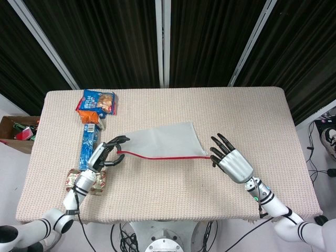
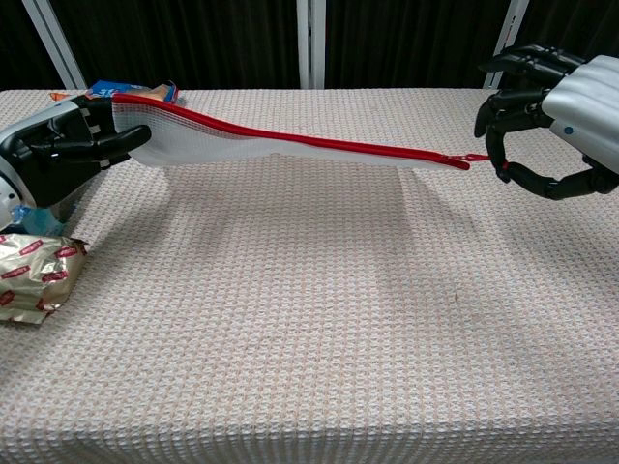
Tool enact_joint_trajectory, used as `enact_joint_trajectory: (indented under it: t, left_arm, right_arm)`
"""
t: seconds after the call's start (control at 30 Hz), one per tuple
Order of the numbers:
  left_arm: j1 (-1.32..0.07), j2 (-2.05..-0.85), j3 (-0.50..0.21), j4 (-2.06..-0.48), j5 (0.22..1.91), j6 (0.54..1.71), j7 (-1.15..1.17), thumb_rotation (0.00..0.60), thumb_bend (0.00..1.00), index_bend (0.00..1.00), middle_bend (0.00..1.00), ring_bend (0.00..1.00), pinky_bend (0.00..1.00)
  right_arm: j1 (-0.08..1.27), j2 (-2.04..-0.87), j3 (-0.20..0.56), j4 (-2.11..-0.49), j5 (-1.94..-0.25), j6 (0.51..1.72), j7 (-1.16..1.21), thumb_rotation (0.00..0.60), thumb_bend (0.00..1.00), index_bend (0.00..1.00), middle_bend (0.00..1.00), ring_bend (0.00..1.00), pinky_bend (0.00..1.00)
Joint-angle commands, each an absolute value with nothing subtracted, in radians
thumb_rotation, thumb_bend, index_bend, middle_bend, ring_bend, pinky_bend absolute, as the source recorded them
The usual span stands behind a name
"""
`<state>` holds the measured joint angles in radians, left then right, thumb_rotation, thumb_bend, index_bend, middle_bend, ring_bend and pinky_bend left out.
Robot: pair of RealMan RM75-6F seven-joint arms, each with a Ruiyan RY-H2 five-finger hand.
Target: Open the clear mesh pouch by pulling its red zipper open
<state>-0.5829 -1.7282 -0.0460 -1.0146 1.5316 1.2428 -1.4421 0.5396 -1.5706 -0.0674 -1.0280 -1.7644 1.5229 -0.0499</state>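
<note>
The right hand (image 2: 556, 116) has a smooth silver back shell moulded into rounded ridges, with a small blue dot on its side. Its fingers (image 2: 503, 72) are glossy black and segmented, as is the thumb below them. In the head view the same hand (image 1: 231, 160) shows the ribbed silver shell narrowing to a silver wrist with a green spot of light, then a white forearm with black rings. The left hand (image 2: 63, 150) is mostly black, with a silver-grey plate across its back and black fingers (image 2: 121, 140). Seen from the head view, the left hand (image 1: 102, 157) joins a silver cuff, and a thin black cable runs along the white, black-ringed arm behind it.
</note>
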Motion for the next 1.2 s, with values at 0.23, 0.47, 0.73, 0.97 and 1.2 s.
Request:
enact_joint_trajectory:
  t: [0.23,0.47,0.73,0.97,1.2]
  left_arm:
    - [-0.583,-1.736,-0.049,-1.008,1.537,1.232,-1.432,0.600,0.40,0.68,0.26,0.12,0.16]
    - [-0.583,-1.738,-0.039,-0.987,1.547,1.218,-1.307,0.600,0.40,0.63,0.25,0.12,0.16]
    - [-0.580,-1.682,0.000,-0.988,1.545,1.154,-0.627,0.600,0.31,0.23,0.16,0.11,0.15]
    - [-0.513,-1.523,-0.024,-1.224,1.450,1.182,-0.196,0.600,0.16,0.19,0.14,0.11,0.15]
    - [-0.403,-1.341,-0.061,-1.414,1.345,1.317,0.057,0.600,0.14,0.19,0.14,0.11,0.15]
  right_arm:
    - [0.495,-1.561,-0.069,-1.006,-1.757,1.540,-0.027,0.600,0.53,0.98,0.33,0.04,0.00]
    - [0.491,-1.557,-0.069,-1.020,-1.764,1.516,-0.029,0.600,0.52,0.95,0.32,0.03,0.00]
    - [0.487,-1.522,-0.083,-1.140,-1.708,1.371,-0.057,0.600,0.25,0.25,0.12,0.00,0.00]
    - [0.483,-1.392,-0.072,-1.340,-1.618,1.261,-0.031,0.600,0.08,0.00,0.00,0.00,0.00]
    - [0.410,-1.260,-0.008,-1.438,-1.541,1.374,0.056,0.600,0.15,0.00,0.09,0.00,0.00]
